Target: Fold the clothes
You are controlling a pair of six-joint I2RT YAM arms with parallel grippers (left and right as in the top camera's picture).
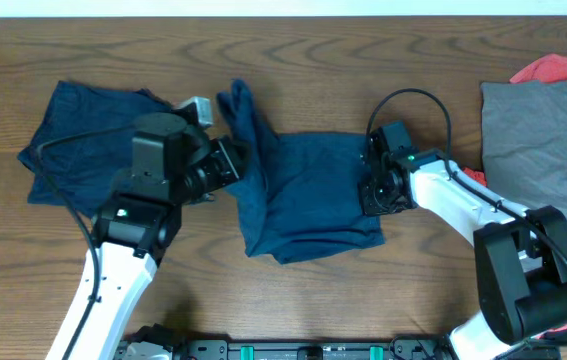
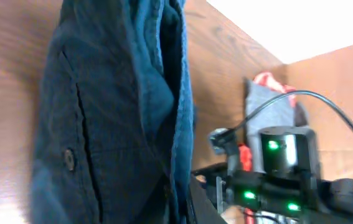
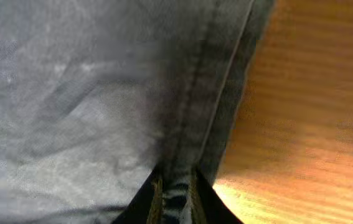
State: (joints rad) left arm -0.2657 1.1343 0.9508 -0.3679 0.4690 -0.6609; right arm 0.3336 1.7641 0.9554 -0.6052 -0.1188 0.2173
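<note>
Navy blue shorts (image 1: pixel 313 195) lie in the middle of the table. My left gripper (image 1: pixel 235 162) is shut on their left part and holds it raised, with one leg (image 1: pixel 241 105) sticking up toward the back. In the left wrist view the fabric (image 2: pixel 114 118) fills the left side and shows a button (image 2: pixel 69 158). My right gripper (image 1: pixel 375 192) is shut on the right edge of the shorts. In the right wrist view its fingertips (image 3: pixel 176 196) pinch the stitched hem (image 3: pixel 201 93).
A second navy garment (image 1: pixel 83 140) lies at the left, behind my left arm. A grey garment (image 1: pixel 538 150) and a red one (image 1: pixel 558 68) lie at the right edge. Bare wood shows along the back and the front.
</note>
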